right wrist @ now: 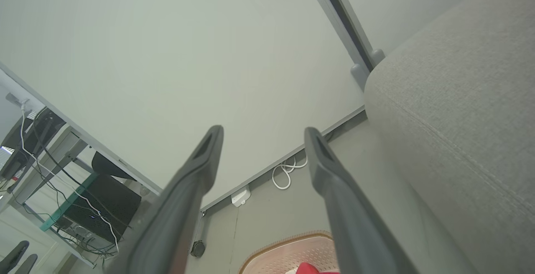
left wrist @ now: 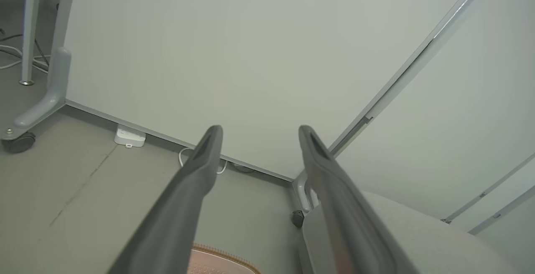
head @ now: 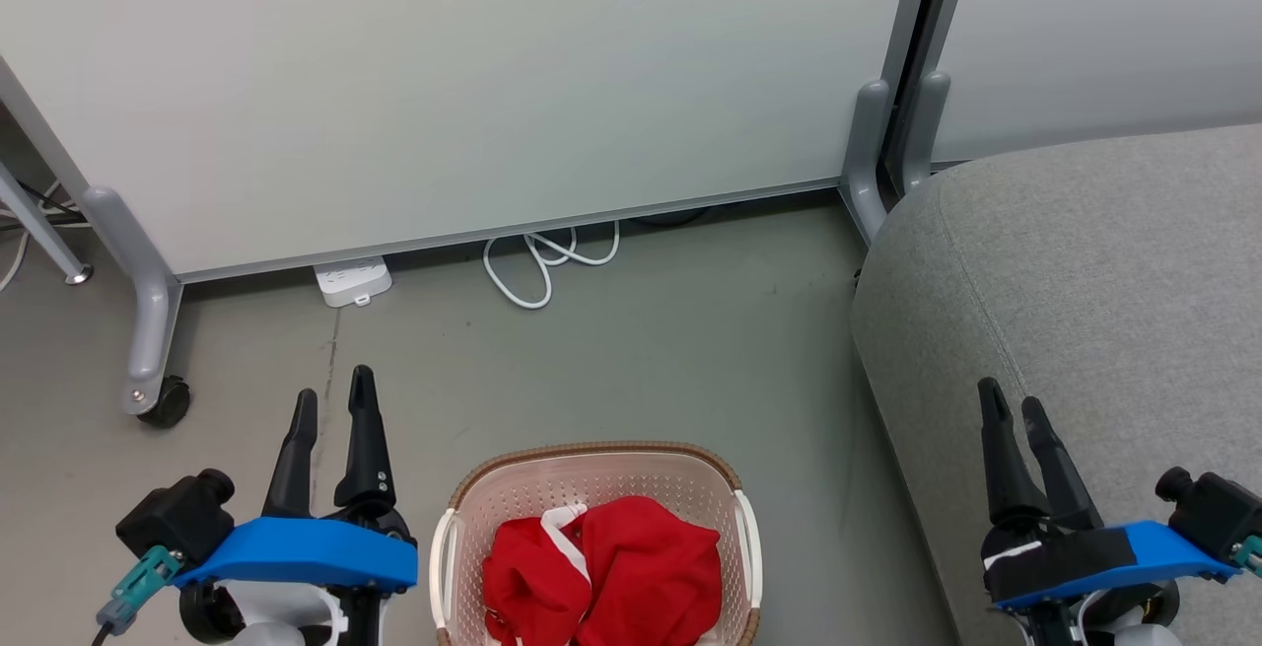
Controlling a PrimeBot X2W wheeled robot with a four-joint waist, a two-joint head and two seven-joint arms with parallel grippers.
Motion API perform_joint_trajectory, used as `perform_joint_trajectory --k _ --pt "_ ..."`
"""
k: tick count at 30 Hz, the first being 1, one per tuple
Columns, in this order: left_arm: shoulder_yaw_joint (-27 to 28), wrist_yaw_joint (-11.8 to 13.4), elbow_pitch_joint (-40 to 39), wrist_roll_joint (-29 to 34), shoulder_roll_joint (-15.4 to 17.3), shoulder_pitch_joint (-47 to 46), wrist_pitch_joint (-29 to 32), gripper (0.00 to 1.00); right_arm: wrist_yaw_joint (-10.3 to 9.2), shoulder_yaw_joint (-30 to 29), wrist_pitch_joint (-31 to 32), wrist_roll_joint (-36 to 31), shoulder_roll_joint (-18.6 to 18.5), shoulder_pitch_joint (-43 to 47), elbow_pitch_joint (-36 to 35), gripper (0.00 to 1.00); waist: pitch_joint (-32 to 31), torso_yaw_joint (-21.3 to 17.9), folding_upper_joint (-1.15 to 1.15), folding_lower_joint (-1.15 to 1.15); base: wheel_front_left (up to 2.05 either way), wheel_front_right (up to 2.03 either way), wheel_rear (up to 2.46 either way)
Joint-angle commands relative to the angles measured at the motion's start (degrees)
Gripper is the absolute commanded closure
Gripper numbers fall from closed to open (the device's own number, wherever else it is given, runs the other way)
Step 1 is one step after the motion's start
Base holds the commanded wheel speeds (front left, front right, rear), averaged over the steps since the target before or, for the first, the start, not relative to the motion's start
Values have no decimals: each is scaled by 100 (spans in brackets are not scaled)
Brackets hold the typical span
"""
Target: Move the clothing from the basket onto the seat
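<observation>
The cream perforated basket with its brown rim stands on the floor at the bottom centre of the head view. Crumpled inside it lies the red clothing with white trim. The grey seat fills the right side, its rounded corner near the partition foot. My left gripper hovers open to the left of the basket, holding nothing. My right gripper is open over the seat's front edge, also holding nothing. The right wrist view catches the basket rim, a bit of red clothing and the seat.
A white partition wall on grey castor feet runs across the back. A white power strip and a looped white cable lie at its base. Grey floor stretches between the partition and the basket.
</observation>
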Motion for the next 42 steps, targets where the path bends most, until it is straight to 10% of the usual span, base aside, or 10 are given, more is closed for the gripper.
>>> perform_joint_trajectory --k 1,42 --pt "-40 18 -84 161 43 -117 -53 0 10 16 -52 -165 -43 -127 -52 0 1 1 0 0 0 0 0" --pt "-474 47 -65 2440 47 -77 -600 0 14 127 -593 -2276 -53 -123 160 0 -8 66 0 0 0 0 0"
